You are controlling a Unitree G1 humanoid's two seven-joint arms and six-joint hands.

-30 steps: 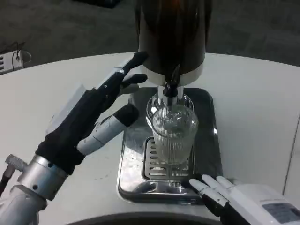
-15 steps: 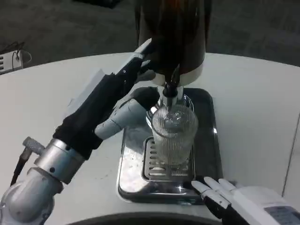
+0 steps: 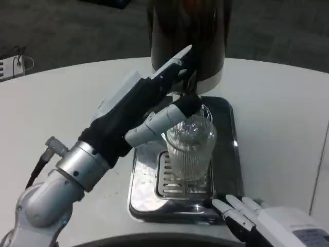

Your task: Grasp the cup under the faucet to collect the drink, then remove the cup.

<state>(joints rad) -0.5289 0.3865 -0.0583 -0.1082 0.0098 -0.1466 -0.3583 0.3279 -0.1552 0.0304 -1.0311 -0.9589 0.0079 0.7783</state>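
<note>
The step in hand looks to be working the faucet so that drink runs into the cup, and doing it well means keeping the cup square under the spout while the tap is pressed, with no sideways shove that could skate the glass across the tray.

Starting at the left: the left hand (image 3: 154, 103) reaches in over the table (image 3: 46, 103) toward the dispenser (image 3: 187, 36). Its fingers are apart, not clenched. The upper fingers (image 3: 177, 59) lie stretched against the lower front of the dark body, about where the faucet (image 3: 191, 82) comes out, and the lower one (image 3: 175, 110) curls toward the rim of the cup (image 3: 190, 149). Whether it truly touches the glass or the tap lever is hard to say, since the hand covers that spot; I judge that it holds nothing firmly yet.

The ribbed clear cup stands upright just below and to the right of that hand, directly under the faucet, on the slotted grate of the steel drip tray (image 3: 226, 170). No drink level can be made out in it.

Farther right and nearer the camera, the right hand (image 3: 267, 224) is held up near the tray's front corner, fingers straight and slightly spread, holding nothing, well apart from the cup.
</note>
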